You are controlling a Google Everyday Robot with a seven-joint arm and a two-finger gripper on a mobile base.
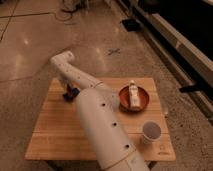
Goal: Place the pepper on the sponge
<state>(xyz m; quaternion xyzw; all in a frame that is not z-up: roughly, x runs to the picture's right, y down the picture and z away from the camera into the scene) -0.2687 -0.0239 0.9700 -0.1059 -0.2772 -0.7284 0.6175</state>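
Pepper [67, 96] shows as a small dark-red sliver left of centre in the frame, on the upper left part of the table [55, 135]. It is touching or just beside the blue sponge [74, 91]; whether it rests on the sponge cannot be told. The gripper [69, 90] sits directly over both, partly hiding them, and whether it is clenched or released cannot be told. The pepper is judged light, stiff, smooth and prone to roll, and best taken across its thicker middle.

No readable text anywhere. Claw [69, 93] low near table's [52, 136] far edge.
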